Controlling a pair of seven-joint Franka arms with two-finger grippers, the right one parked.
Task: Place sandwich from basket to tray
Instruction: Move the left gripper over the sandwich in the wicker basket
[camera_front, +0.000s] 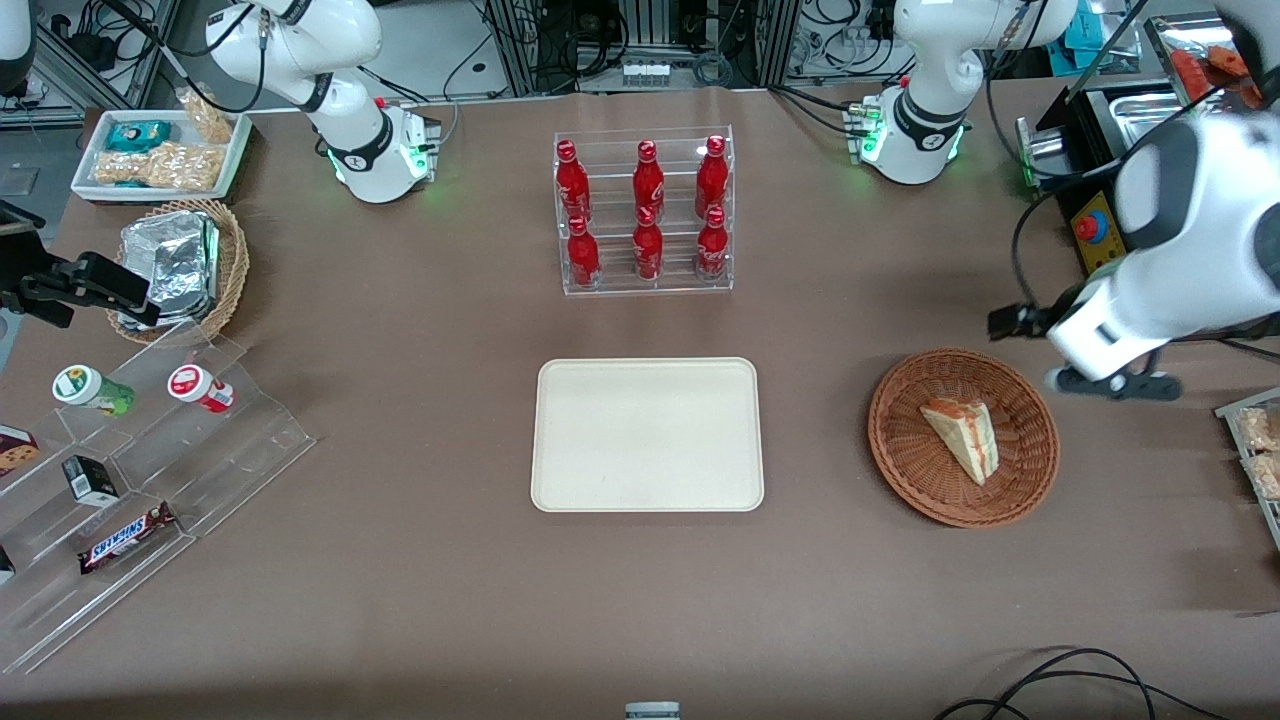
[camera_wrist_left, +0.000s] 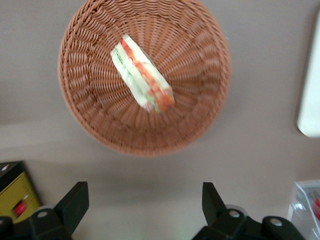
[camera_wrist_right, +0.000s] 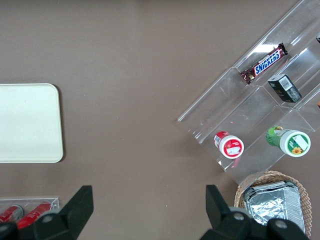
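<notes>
The sandwich, a pale wedge with red-orange and green layers, lies in the round reddish-brown wicker basket toward the working arm's end of the table. My gripper hovers over bare table beside the basket, a little farther from the front camera than it. Its fingers are open with nothing between them. The cream tray lies flat and bare mid-table, beside the basket toward the parked arm's end.
A clear rack of red bottles stands farther from the front camera than the tray. A yellow box with a red button sits near my arm. Clear snack steps and a tan basket of foil packs lie toward the parked arm's end.
</notes>
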